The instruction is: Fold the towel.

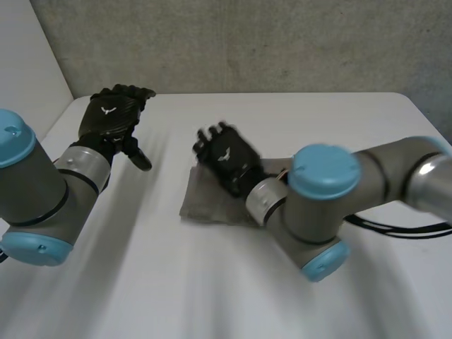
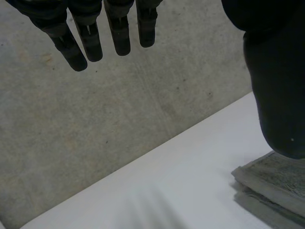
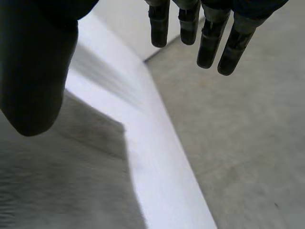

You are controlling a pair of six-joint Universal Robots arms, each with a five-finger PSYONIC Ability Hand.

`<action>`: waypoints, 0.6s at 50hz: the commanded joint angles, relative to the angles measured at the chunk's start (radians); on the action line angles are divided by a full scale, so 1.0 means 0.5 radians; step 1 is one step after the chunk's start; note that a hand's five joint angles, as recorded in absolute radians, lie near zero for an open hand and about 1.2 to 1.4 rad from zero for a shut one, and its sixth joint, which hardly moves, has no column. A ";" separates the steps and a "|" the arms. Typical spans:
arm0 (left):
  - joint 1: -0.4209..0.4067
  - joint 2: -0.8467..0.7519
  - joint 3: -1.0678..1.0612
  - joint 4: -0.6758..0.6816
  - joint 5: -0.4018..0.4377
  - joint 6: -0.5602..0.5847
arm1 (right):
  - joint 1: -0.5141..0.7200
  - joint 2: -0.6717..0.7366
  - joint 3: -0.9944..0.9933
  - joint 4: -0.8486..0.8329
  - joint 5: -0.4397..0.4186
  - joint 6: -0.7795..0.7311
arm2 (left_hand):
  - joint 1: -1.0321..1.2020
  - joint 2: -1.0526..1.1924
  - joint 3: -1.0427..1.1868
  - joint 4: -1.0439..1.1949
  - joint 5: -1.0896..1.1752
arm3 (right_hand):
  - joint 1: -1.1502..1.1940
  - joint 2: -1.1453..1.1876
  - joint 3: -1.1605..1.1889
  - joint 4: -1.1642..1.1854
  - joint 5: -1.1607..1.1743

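A grey towel [image 1: 203, 203] lies folded into a small thick rectangle in the middle of the white table [image 1: 212, 289]. My right hand [image 1: 227, 158] hovers over the towel's far part, back side up, holding nothing. Its own wrist view shows straight fingers [image 3: 202, 36] and the thumb [image 3: 33, 71] spread apart above the towel [image 3: 47, 191]. My left hand [image 1: 113, 114] is raised at the table's far left, well away from the towel, open and empty. In the left wrist view its fingers [image 2: 90, 40] hang straight, and the towel's layered corner [image 2: 272, 180] lies beyond its thumb [image 2: 279, 95].
A grey textured wall [image 1: 247, 42] runs along the table's far edge. My right arm [image 1: 332, 205] reaches across the table's right half towards the towel. The table edge [image 3: 162, 162] passes well away from the towel under my right hand.
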 commanded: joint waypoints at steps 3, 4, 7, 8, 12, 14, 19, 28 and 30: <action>-0.066 -0.040 0.028 0.000 -0.001 0.002 | -0.402 -0.433 0.358 0.197 0.033 0.604 | -0.139 -0.111 -0.087 -0.124 -0.401 | -0.130 -0.176 -0.159 -0.162 -0.115; -0.072 -0.049 0.028 0.000 -0.001 0.002 | -0.470 -0.458 0.420 0.295 0.021 0.660 | -0.139 -0.111 -0.087 -0.124 -0.401 | -0.130 -0.176 -0.159 -0.162 -0.115; -0.084 -0.058 0.028 0.000 -0.001 0.002 | -0.541 -0.464 0.479 0.391 0.002 0.688 | -0.133 -0.105 -0.082 -0.118 -0.395 | -0.130 -0.176 -0.159 -0.162 -0.115; -0.099 -0.061 0.028 0.000 -0.001 0.002 | -0.599 -0.464 0.542 0.467 -0.025 0.694 | -0.133 -0.105 -0.082 -0.118 -0.395 | -0.099 -0.145 -0.128 -0.132 -0.085; -0.115 -0.077 0.022 0.000 -0.001 0.008 | -0.725 -0.458 0.711 0.508 -0.080 0.667 | -0.133 -0.105 -0.082 -0.118 -0.395 | 0.354 0.308 0.325 0.321 0.368; -0.115 -0.083 0.019 0.000 -0.001 0.008 | -0.762 -0.455 0.745 0.496 -0.093 0.645 | -0.133 -0.105 -0.082 -0.118 -0.395 | 0.461 0.415 0.431 0.428 0.475; -0.133 -0.092 0.016 0.000 -0.001 0.011 | -0.830 -0.360 0.767 0.380 -0.069 0.532 | -0.133 -0.105 -0.082 -0.118 -0.395 | 0.893 0.847 0.864 0.861 0.908; -0.142 -0.086 0.010 0.000 -0.001 0.011 | -0.842 -0.283 0.702 0.290 -0.010 0.433 | -0.133 -0.105 -0.082 -0.118 -0.395 | 2.314 2.268 2.285 2.281 2.328; -0.142 -0.074 0.004 -0.003 -0.001 0.011 | -0.824 -0.326 0.669 0.232 0.075 0.321 | -0.133 -0.105 -0.082 -0.118 -0.395 | 2.314 2.268 2.285 2.281 2.328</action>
